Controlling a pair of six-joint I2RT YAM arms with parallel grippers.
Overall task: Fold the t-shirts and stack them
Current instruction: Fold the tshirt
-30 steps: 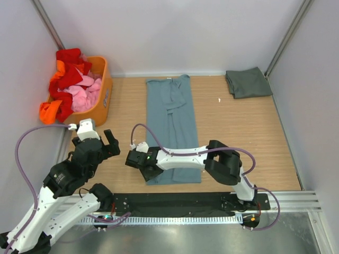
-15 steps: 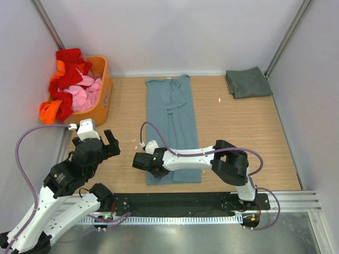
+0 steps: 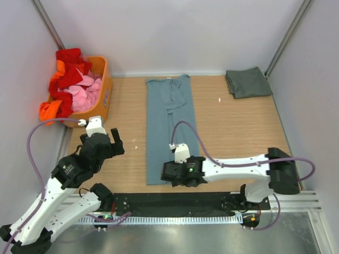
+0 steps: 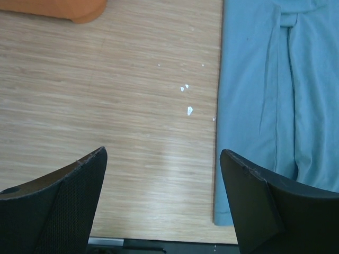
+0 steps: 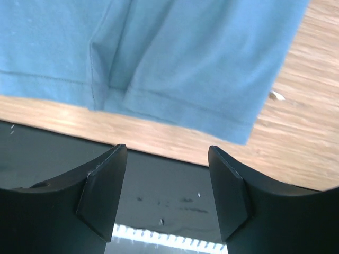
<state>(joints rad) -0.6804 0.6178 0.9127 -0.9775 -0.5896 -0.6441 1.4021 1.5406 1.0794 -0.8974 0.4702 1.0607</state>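
The blue shirt (image 3: pixel 170 124) lies flat at the middle of the tabletop (image 3: pixel 238 127). It is folded lengthwise into a narrow strip running from 12 to 6 o'clock, with its hem close to the near edge. The grey shirt (image 3: pixel 248 82) sits folded in the corner at 1 o'clock — well apart from the blue one. The basket (image 3: pixel 101 98) at 10 o'clock is heaped with red, pink and orange clothes (image 3: pixel 71 84).

The right hand (image 3: pixel 168 172) hangs over the blue shirt's 6 o'clock end. Its fingers stand apart with nothing between them — its wrist view shows only the hem, a band of wood and the black rail (image 5: pixel 175 185). The left hand (image 3: pixel 113 141) is at 9 o'clock of the blue shirt, over bare wood, with its fingers spread wide and empty. A few white flecks (image 4: pixel 189 110) lie on the wood just beside the blue shirt's 9 o'clock edge.
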